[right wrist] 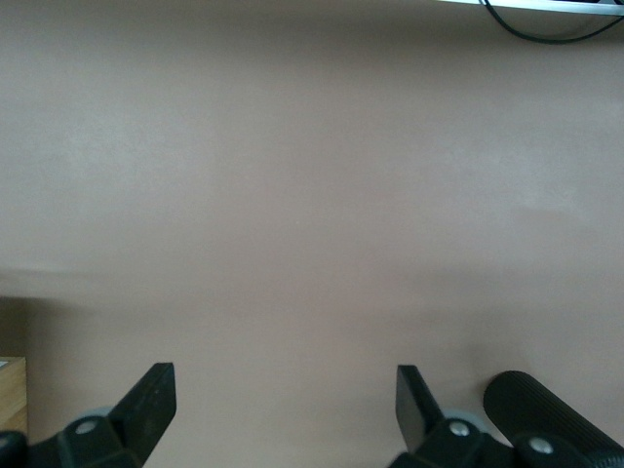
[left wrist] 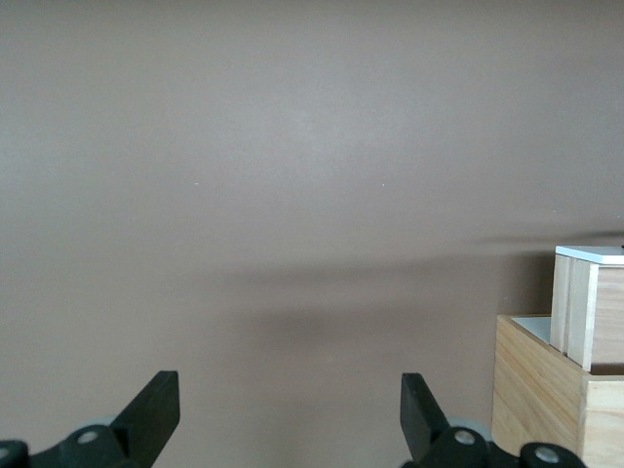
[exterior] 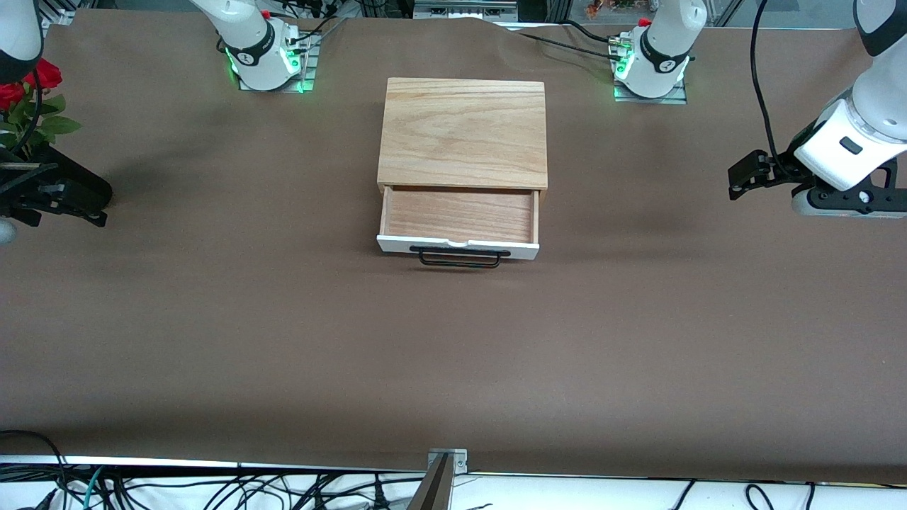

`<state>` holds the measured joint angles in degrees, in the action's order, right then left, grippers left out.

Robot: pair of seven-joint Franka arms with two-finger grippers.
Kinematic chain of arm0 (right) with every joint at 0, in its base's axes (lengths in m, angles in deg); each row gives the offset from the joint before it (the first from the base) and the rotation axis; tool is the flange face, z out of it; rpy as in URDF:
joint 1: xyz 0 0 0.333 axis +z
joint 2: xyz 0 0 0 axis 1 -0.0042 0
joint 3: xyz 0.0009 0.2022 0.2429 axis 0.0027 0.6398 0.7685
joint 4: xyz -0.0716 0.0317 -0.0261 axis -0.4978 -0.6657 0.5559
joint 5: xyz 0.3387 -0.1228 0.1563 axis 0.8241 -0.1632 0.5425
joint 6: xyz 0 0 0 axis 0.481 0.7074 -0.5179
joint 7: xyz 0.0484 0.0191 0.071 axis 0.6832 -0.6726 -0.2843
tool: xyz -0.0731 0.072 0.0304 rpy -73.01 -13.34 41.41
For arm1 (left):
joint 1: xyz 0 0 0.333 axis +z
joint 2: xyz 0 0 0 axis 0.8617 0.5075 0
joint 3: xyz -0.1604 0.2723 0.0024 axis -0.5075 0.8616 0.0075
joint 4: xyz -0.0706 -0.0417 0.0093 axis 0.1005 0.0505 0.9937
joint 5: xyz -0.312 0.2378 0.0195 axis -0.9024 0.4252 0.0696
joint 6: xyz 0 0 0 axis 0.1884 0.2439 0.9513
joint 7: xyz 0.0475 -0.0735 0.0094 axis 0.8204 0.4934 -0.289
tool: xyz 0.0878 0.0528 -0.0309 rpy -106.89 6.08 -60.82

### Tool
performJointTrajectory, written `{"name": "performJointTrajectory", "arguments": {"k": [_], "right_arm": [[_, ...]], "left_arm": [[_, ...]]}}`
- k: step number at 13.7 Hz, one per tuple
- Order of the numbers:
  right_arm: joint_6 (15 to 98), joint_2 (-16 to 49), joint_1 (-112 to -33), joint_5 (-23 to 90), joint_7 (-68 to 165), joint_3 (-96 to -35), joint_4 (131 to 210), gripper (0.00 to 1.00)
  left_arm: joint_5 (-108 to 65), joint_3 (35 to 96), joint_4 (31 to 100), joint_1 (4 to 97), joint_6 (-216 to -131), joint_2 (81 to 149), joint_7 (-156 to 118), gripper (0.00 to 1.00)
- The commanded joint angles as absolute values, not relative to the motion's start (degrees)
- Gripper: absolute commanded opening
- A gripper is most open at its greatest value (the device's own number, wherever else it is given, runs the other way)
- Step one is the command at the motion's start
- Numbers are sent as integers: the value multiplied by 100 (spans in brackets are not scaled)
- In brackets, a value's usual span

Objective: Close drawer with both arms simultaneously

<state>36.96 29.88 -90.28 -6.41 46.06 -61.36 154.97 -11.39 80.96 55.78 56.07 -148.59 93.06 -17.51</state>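
I'm at the very start of this one — the drawer (exterior: 459,216) is pulled well out of its light-oak box (exterior: 463,132), which sits in the middle of the brown worktop (exterior: 283,333), roughly midway between the two arm bases. The drawer's white front panel (exterior: 458,246) and black wire handle (exterior: 459,258) face the front camera, and the tray looks empty.

Neither hand is anywhere near it. My left hand (exterior: 744,177) hangs over the worktop at the left arm's end, well apart from the box; its wrist view shows the fingers (left wrist: 156,414) spread wide with nothing between them, and a corner of the box (left wrist: 546,390) with the drawer sticking out of it. My right hand (exterior: 53,198) hangs over the right arm's end, beside some red flowers (exterior: 32,81); its fingers (right wrist: 151,400) are spread wide too, empty.

So I judge the step in hand to be the approach, not yet begun. Next I need to bring both hands in to the white panel, one toward each end of it, clear of the handle — then push evenly toward the arm bases. If one side leads, I'd expect the tray to skew and bind, or the light box to slide.
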Motion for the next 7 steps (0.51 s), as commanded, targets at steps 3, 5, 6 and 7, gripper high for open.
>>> {"name": "performJointTrajectory", "arguments": {"k": [3,5,6,7], "right_arm": [[3721,2976,-9055,-575,4567,-6130,15498,100],[3730,2976,-9046,-566,4567,-6130,15498,100],[3730,2958,-9029,-531,4558,-6121,15498,100],[3730,2923,-9029,-383,4549,-6112,15498,100]], "left_arm": [[-1068,8092,5399,5625,-14765,9379,-1594,100],[-1077,8092,5399,5625,-14782,9379,-1603,100],[-1068,8092,5399,5625,-14773,9396,-1612,100],[-1077,8092,5399,5608,-14782,9422,-1629,100]]}}
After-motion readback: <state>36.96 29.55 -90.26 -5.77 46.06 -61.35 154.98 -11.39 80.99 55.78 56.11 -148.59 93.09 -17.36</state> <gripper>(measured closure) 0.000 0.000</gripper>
